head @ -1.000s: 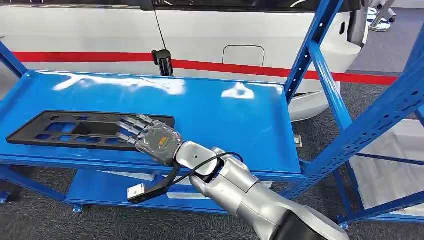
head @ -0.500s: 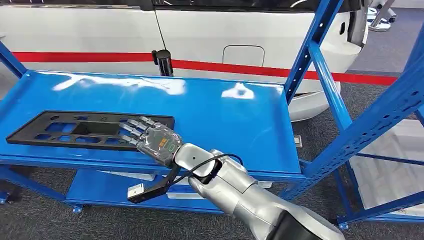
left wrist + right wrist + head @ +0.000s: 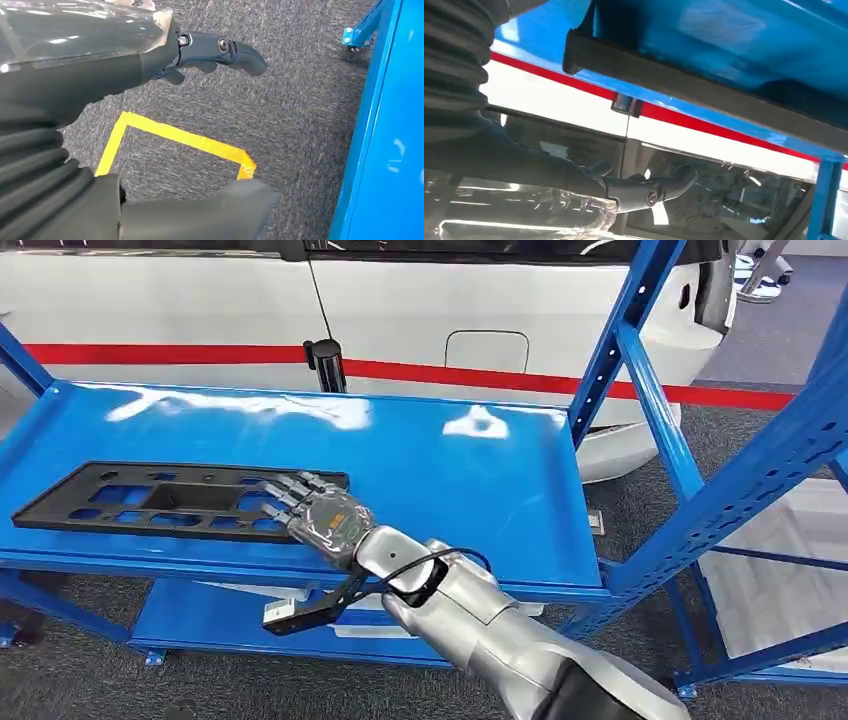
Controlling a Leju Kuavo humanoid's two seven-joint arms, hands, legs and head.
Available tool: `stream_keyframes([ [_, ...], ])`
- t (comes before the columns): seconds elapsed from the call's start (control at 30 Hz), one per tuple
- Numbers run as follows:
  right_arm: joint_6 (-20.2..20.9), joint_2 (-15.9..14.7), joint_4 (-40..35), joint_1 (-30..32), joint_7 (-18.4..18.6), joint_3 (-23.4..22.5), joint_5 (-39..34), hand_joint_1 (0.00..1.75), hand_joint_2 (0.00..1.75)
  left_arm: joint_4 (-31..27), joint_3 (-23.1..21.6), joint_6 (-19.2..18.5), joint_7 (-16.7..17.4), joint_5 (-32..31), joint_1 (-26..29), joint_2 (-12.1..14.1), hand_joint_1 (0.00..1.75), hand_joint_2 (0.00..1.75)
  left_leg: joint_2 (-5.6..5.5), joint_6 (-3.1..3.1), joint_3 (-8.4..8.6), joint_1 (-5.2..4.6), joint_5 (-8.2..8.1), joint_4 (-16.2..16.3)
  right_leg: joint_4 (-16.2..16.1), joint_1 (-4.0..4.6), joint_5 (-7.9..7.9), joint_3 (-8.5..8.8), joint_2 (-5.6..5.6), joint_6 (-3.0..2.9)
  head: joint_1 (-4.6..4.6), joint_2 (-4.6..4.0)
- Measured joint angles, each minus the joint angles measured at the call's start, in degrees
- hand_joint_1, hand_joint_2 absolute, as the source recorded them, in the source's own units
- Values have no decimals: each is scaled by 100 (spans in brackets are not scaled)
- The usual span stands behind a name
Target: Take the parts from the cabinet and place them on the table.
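A flat black panel with several cut-outs lies on the left of the blue shelf. My right hand reaches in from the shelf's near edge and lies over the panel's right end, fingers spread and stretched out, gripping nothing. The right wrist view shows the panel's edge close to the extended fingers, with a gap between them. My left hand hangs over the carpet beside the shelf unit, its fingers apart and holding nothing.
A white car with a red barrier belt in front of it stands right behind the shelf. Slanted blue uprights frame the shelf's right end. A lower shelf sits beneath. Yellow tape marks the grey carpet.
My right hand has slid a little to the right along the panel's right end. The panel has not moved.
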Motion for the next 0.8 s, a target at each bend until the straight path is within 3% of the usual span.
stream_keyframes([
  [0.8, 11, 0, 92, -113, 129, 153, -142, 0, 175, 0, -46, -11, 72, -7, -17, -9, 0, 0, 0, 0, 1, 0, 0, 0, 0, 0, 0, 0, 0, 0, 0, 0],
])
